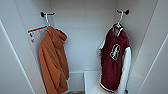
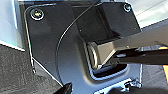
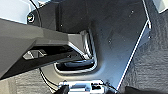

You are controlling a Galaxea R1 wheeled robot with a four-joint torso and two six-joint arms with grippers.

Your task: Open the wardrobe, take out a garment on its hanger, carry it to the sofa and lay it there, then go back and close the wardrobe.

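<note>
Wardrobe (image 1: 85,37) stands open: maroon varsity jacket (image 1: 113,62), white sleeves, white chest emblem, striped hem, hangs on a white hanger (image 1: 119,21) from the right-hand hook (image 1: 125,11), well apart from the orange hooded jacket (image 1: 53,62) at left; finger state of both grippers cannot be told.

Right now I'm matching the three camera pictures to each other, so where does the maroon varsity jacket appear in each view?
Head view: the maroon jacket hangs right of centre inside the open wardrobe, on a white hanger, opposite an orange jacket.
Left wrist view: what I see is the robot's dark plate above dark floor.
Right wrist view: again the plate and floor.
Shared landmark: the dark textured floor, in both wrist views.
</note>
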